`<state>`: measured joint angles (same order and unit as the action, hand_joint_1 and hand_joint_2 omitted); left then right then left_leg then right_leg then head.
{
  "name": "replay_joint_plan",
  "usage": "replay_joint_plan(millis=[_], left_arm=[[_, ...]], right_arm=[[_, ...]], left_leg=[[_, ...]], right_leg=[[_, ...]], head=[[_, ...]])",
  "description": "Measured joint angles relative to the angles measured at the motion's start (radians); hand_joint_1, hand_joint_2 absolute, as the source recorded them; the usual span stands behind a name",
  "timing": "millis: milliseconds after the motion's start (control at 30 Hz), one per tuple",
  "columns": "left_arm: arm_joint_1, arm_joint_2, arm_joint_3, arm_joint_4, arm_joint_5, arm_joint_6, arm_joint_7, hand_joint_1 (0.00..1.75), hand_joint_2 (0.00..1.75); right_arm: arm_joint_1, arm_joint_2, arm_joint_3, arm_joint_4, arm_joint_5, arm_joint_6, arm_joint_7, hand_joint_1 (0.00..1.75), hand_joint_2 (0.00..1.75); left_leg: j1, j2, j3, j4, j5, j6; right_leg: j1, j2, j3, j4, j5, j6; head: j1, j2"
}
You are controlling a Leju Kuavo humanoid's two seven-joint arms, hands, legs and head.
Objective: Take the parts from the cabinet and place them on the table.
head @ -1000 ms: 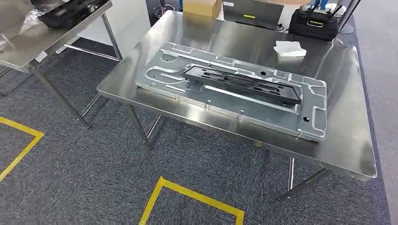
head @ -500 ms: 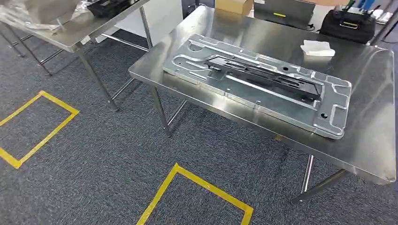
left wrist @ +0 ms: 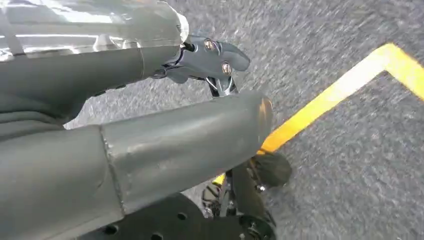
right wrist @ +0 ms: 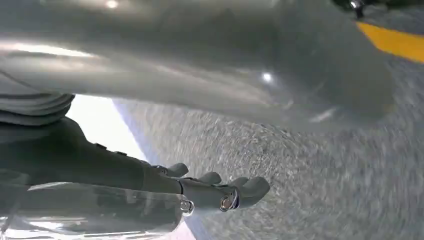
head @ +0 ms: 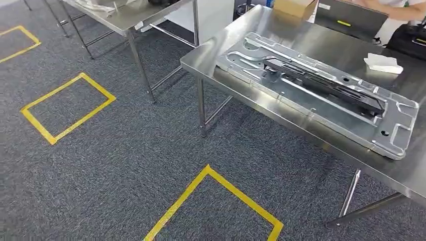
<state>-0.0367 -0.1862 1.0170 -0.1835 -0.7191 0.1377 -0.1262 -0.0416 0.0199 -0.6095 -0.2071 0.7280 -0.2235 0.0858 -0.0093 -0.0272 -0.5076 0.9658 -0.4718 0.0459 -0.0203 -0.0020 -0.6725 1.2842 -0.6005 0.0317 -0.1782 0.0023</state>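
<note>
A long black part point(head: 326, 83) lies on a large silver stamped metal plate point(head: 301, 105), which rests on the steel table point(head: 321, 40) at the right of the head view. My left hand point(left wrist: 180, 135) hangs over grey carpet, its thumb and dark fingers point(left wrist: 212, 52) apart with nothing between them. Over the carpet too is my right hand point(right wrist: 150, 175), fingers point(right wrist: 220, 192) stretched out and holding nothing. Both hands are far from the table.
A second steel table point(head: 125, 15) stands at the back left. Yellow tape squares point(head: 68, 108) mark the carpet, one point(head: 216, 201) close in front. On the main table's far side are a cardboard box point(head: 294, 7), a white cloth point(head: 383, 63) and a black case point(head: 412, 37). A person's arm point(head: 397, 6) reaches in there.
The whole picture has slid to the right as my view turns left; more carpet and a second yellow square have come in. The plate and black part lie as before.
</note>
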Motion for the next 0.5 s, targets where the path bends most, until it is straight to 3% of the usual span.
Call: replay_joint_plan(millis=[67, 100, 133, 200, 267, 300, 333, 367, 433, 467, 500], left_arm=[[0.0, 0.0, 0.0, 0.0, 0.002, 0.01, 0.008, 0.0, 0.0], [-0.001, -0.001, 0.0, 0.0, 0.002, 0.012, 0.009, 0.0, 0.0], [-0.002, -0.002, 0.0, 0.0, 0.003, 0.014, 0.009, 0.0, 0.0], [-0.005, -0.001, 0.0, 0.0, 0.007, 0.022, 0.01, 0.0, 0.0], [-0.003, -0.002, 0.002, 0.0, 0.008, 0.029, 0.014, 0.0, 0.0], [-0.003, -0.001, 0.003, 0.0, 0.008, 0.031, 0.016, 0.0, 0.0], [-0.003, -0.001, 0.003, 0.0, 0.009, 0.034, 0.016, 0.0, 0.0], [-0.005, -0.001, 0.003, 0.0, 0.011, 0.034, 0.018, 0.0, 0.0], [-0.007, -0.001, 0.004, 0.0, 0.023, 0.037, 0.022, 0.0, 0.0], [-0.006, -0.001, 0.005, 0.0, 0.024, 0.037, 0.025, 0.0, 0.0], [-0.004, -0.001, 0.006, 0.0, 0.024, 0.039, 0.027, 0.0, 0.0]], right_arm=[[-0.002, 0.008, 0.038, 0.001, 0.03, 0.005, -0.011, 0.0, 0.0], [-0.002, 0.01, 0.051, 0.002, 0.037, 0.005, -0.014, 0.0, 0.0], [-0.004, 0.011, 0.065, 0.002, 0.044, 0.005, -0.016, 0.0, 0.0], [-0.004, 0.014, 0.089, 0.004, 0.06, 0.007, -0.018, 0.0, 0.0], [-0.01, 0.016, 0.11, 0.004, 0.075, 0.011, -0.016, 0.0, 0.0], [-0.011, 0.026, 0.119, 0.005, 0.08, 0.014, -0.016, 0.0, 0.0], [-0.012, 0.026, 0.125, 0.005, 0.082, 0.014, -0.015, 0.0, 0.0], [-0.01, 0.027, 0.131, 0.005, 0.085, 0.015, -0.014, 0.0, 0.0], [-0.007, 0.029, 0.143, 0.007, 0.094, 0.018, -0.008, 0.0, 0.0], [-0.007, 0.029, 0.149, 0.009, 0.097, 0.019, -0.004, 0.0, 0.0], [-0.007, 0.03, 0.154, 0.01, 0.098, 0.021, -0.002, 0.0, 0.0]], left_leg=[[0.0, -0.021, -0.017, 0.015, 0.004, -0.004], [0.0, -0.033, -0.025, 0.026, 0.004, -0.005], [-0.006, -0.038, -0.038, 0.037, 0.004, -0.011], [0.001, -0.054, -0.051, 0.044, 0.011, -0.023], [0.002, -0.073, -0.057, 0.039, 0.02, -0.038], [0.004, -0.058, -0.061, 0.05, 0.012, -0.039], [0.001, -0.025, -0.075, 0.083, -0.017, -0.045], [0.007, -0.006, -0.107, 0.153, -0.06, -0.051], [0.016, 0.01, -0.174, 0.307, -0.131, -0.063], [0.02, 0.013, -0.189, 0.349, -0.139, -0.067], [0.023, 0.017, -0.179, 0.339, -0.123, -0.07]], right_leg=[[-0.002, 0.007, 0.103, -0.155, 0.07, -0.005], [-0.002, 0.037, 0.158, -0.247, 0.097, -0.011], [-0.001, 0.077, 0.169, -0.277, 0.076, -0.016], [0.003, 0.056, 0.16, -0.275, 0.082, -0.019], [0.003, 0.038, 0.16, -0.28, 0.09, -0.033], [-0.008, 0.02, 0.161, -0.287, 0.097, -0.04], [-0.007, 0.014, 0.159, -0.289, 0.099, -0.044], [-0.006, 0.0, 0.156, -0.288, 0.101, -0.049], [-0.003, -0.028, 0.15, -0.288, 0.102, -0.049], [-0.003, -0.041, 0.148, -0.287, 0.103, -0.048], [-0.004, -0.054, 0.148, -0.287, 0.103, -0.047]], head=[[0.0, 0.0], [0.0, 0.0], [0.0, 0.0], [0.0, 0.0], [0.0, 0.0], [0.0, 0.0], [-0.001, 0.0], [-0.001, 0.0], [-0.001, 0.0], [-0.001, 0.0], [-0.001, 0.0]])
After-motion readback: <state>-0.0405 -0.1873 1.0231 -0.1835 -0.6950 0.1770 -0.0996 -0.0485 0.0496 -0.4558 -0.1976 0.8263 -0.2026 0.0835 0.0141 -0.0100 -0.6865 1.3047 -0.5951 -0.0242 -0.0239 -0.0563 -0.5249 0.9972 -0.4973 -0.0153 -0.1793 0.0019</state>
